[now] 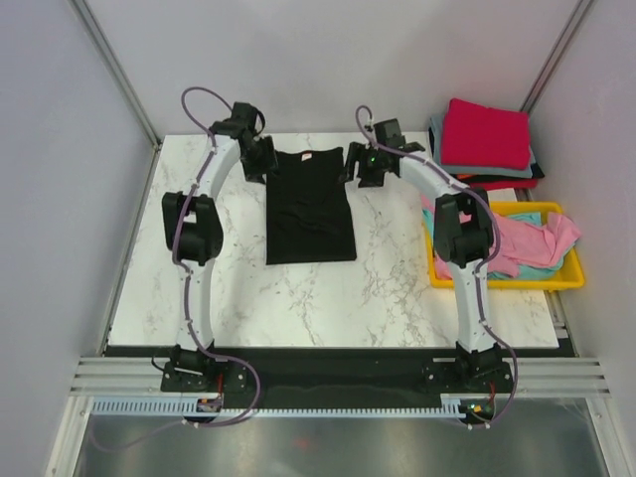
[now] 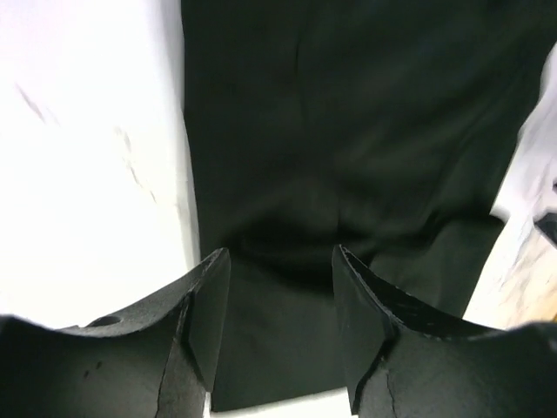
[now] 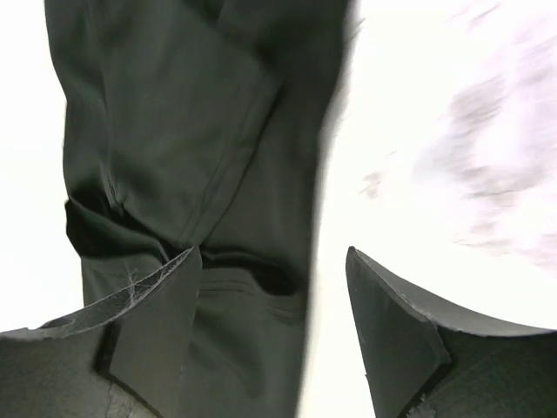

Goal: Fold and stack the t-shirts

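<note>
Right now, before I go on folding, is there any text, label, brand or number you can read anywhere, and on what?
No legible text anywhere.
On the black cotton t-shirt: a small pale neck label, too small to read.
On the yellow plastic tray, the folded red t-shirt and the white marble-patterned table: no markings seen.

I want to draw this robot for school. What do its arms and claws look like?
Both the left arm and right arm have white tube sections with chunky black joints. A thin greyish-purple cable loops along each. The left claw and right claw are black, with two wedge-shaped fingers. A small green light glows near the right claw.
</note>
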{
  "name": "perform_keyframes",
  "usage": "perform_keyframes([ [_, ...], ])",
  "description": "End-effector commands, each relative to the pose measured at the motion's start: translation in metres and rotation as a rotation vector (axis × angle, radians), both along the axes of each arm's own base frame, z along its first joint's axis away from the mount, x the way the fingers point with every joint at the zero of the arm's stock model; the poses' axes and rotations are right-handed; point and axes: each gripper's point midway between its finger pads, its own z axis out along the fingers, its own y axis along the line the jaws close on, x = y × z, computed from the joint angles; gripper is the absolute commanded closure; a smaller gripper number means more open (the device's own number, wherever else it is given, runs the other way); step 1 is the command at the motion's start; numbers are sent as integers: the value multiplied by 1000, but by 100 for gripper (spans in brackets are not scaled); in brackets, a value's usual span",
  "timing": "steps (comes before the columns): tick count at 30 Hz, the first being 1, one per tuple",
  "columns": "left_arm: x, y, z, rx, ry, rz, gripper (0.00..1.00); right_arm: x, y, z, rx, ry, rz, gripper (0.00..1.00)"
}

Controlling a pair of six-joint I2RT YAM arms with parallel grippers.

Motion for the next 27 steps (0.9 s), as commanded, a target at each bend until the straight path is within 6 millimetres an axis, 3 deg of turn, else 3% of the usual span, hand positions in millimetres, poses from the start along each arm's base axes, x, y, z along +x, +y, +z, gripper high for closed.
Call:
perform_keyframes([
  [1, 13, 17, 58, 37, -63, -35, 42, 17, -9, 77, 75, -99, -13, 25],
  [2, 13, 18, 70, 41, -89, -31, 42, 7, -9, 76, 63, -96, -1, 24],
  [3, 9, 20, 75, 49, -97, -23, 42, -1, -10, 96, 58, -131, 9, 24],
  [4, 1, 22, 104, 38, -156, -15, 43, -8, -9, 97, 36, -152, 33, 23],
  [5, -15, 22, 80, 44, -94, -18, 44, -19, -4, 95, 30, -147, 52, 23],
  [6, -15, 16, 87, 11, -147, -30, 44, -38, -7, 71, 11, -91, 64, 23],
  [7, -21, 14, 85, -3, -156, -32, 44, -48, -3, 80, 34, -112, 89, 23],
  [8, -46, 14, 77, -10, -129, -35, 44, -70, -2, 54, 17, -48, 107, 24],
  [10, -58, 11, 70, -43, -147, -24, 45, -89, -1, 52, 20, -51, 118, 24],
  [11, -84, 14, 59, -52, -115, -18, 45, -111, -5, 28, 6, 12, 123, 24],
  [12, -94, 10, 54, -82, -111, -23, 45, -116, -3, 36, 32, -19, 125, 24],
  [13, -113, 11, 31, -97, -81, -11, 45, -128, -1, 32, 63, 1, 138, 24],
  [14, -121, 11, 28, -108, -85, -3, 44, -150, -6, 11, 69, 68, 130, 23],
  [15, -130, 11, 36, -126, -111, -4, 44, -154, -5, 15, 89, 50, 126, 23],
  [16, -142, 13, 22, -128, -89, 13, 44, -160, -7, 10, 91, 62, 119, 23],
  [17, -147, 13, 20, -133, -92, 19, 44, -175, -11, -4, 83, 100, 110, 23],
  [18, -151, 12, 25, -150, -114, 22, 43, -175, -11, -3, 90, 82, 105, 23],
  [24, -165, 16, -6, -154, -100, 71, 41, -187, -10, -33, 97, 147, 97, 25],
  [27, -170, 19, -21, -144, -73, 99, 42, -197, -5, -42, 106, 172, 108, 32],
])
